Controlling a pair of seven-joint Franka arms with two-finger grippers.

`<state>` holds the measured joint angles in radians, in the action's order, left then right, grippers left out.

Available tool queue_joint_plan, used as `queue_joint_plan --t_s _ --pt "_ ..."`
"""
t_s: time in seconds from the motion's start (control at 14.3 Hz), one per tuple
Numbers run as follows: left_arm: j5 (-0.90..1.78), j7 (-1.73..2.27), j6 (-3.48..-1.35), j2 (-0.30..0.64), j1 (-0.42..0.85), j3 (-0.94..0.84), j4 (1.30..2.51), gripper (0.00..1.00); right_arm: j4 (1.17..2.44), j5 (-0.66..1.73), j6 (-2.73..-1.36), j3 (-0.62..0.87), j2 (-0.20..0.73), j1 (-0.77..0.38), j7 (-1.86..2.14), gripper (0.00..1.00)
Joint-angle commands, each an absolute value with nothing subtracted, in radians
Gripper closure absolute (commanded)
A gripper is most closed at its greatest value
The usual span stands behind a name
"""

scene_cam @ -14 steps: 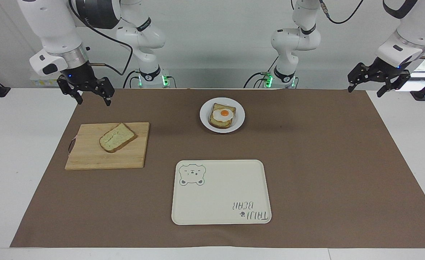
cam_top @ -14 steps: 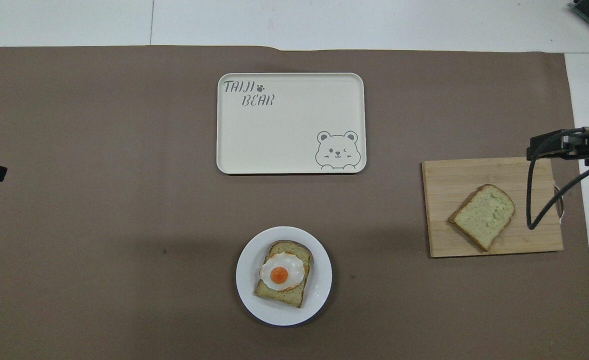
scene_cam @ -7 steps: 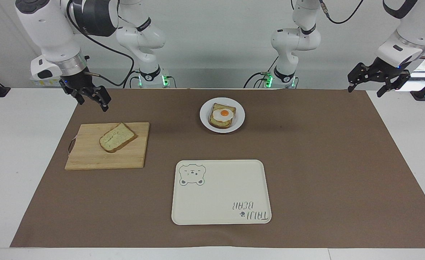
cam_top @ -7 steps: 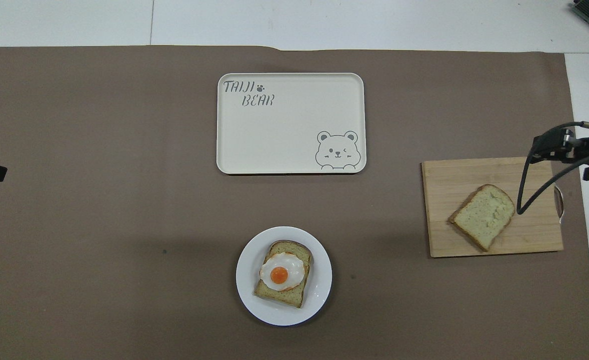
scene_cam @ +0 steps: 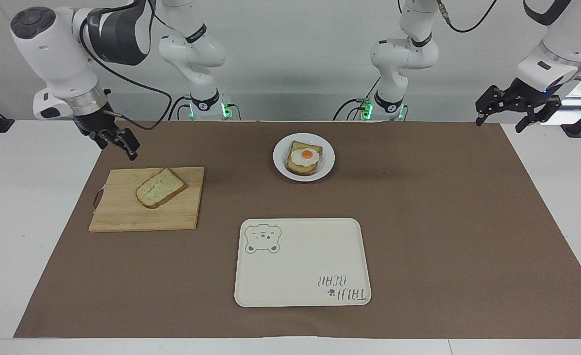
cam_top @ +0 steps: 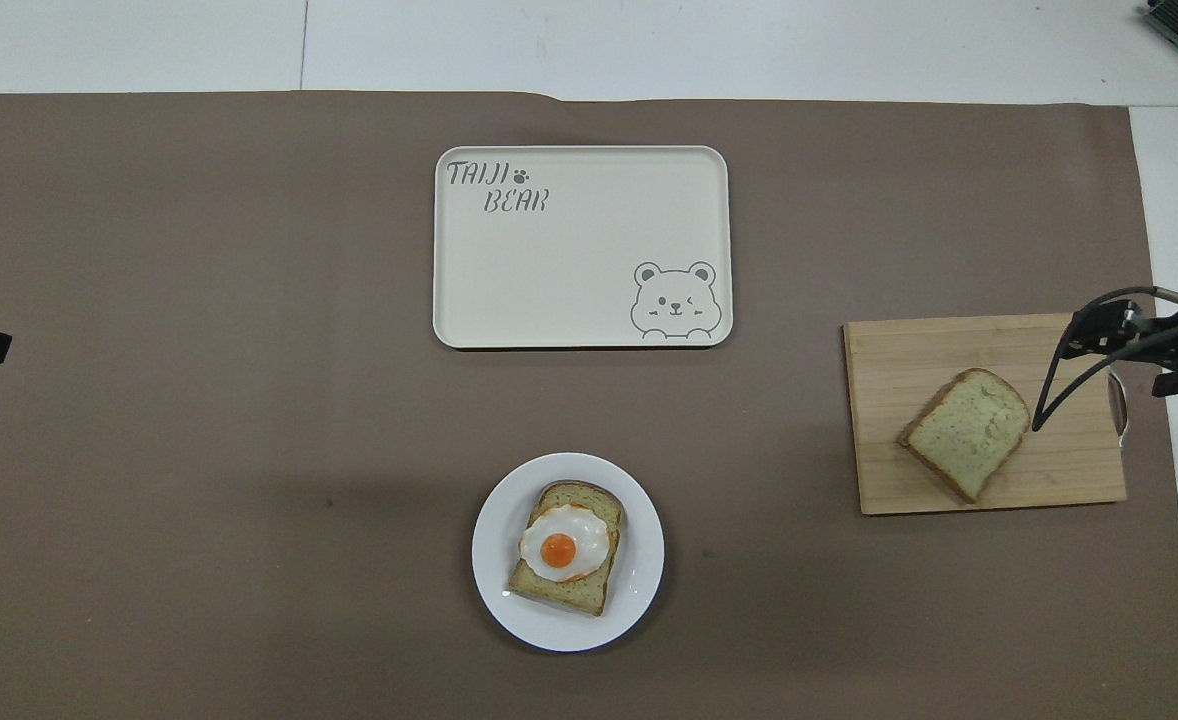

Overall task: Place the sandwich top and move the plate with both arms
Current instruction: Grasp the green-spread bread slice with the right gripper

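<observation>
right gripper [scene_cam: 118, 140] spread, empty, over board beside bread [scene_cam: 160, 193] | left gripper [scene_cam: 517, 111] spread, waiting | plate [scene_cam: 281, 167] at tray's [scene_cam: 300, 296] 12 o'clock | risk: flat bread slips from pinch

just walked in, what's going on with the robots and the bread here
Nothing is held yet. The right gripper, fingers open, hangs above the cutting board, where the plain bread slice lies. The egg toast sits on the plate, nearer to the robots than the empty tray. The left gripper waits, open, at its own end of the table.
</observation>
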<state>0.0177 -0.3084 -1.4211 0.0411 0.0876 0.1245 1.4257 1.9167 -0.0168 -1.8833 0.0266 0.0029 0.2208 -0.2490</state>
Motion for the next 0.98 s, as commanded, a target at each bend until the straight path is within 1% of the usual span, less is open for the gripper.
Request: queue_joint_plan --t_s 0.0,0.14,0.28,0.42,0.56,0.63,0.7,0.91 --pt "0.015 -0.311 -1.440 0.015 0.087 0.123 1.462 0.00 2.058 0.028 -2.008 0.037 -0.025 0.264 -0.221 0.00" --pt "0.015 -0.313 -1.443 0.015 0.090 0.123 1.460 0.00 2.133 0.028 -2.095 0.037 -0.029 0.273 -0.218 0.00" --pt "0.015 -0.311 -1.443 0.015 0.092 0.123 1.460 0.00 2.203 0.028 -2.182 0.037 -0.058 0.270 -0.221 0.00" --pt "0.015 -0.311 -1.443 0.015 0.094 0.123 1.460 0.00 2.229 0.028 -2.224 0.037 -0.035 0.275 -0.229 0.00" --pt "0.015 -0.311 -1.445 0.015 0.094 0.123 1.460 0.00 2.278 0.028 -2.333 0.037 -0.011 0.276 -0.218 0.00" --pt "0.015 -0.311 -1.447 0.015 0.094 0.123 1.460 0.00 2.293 0.028 -2.350 0.037 -0.006 0.278 -0.216 0.00" --pt "0.015 -0.311 -1.450 0.015 0.094 0.123 1.460 0.00 2.296 0.028 -2.352 0.037 0.003 0.276 -0.216 0.06" --pt "0.015 -0.311 -1.450 0.015 0.092 0.123 1.462 0.00 2.298 0.028 -2.356 0.037 0.038 0.293 -0.199 0.14"
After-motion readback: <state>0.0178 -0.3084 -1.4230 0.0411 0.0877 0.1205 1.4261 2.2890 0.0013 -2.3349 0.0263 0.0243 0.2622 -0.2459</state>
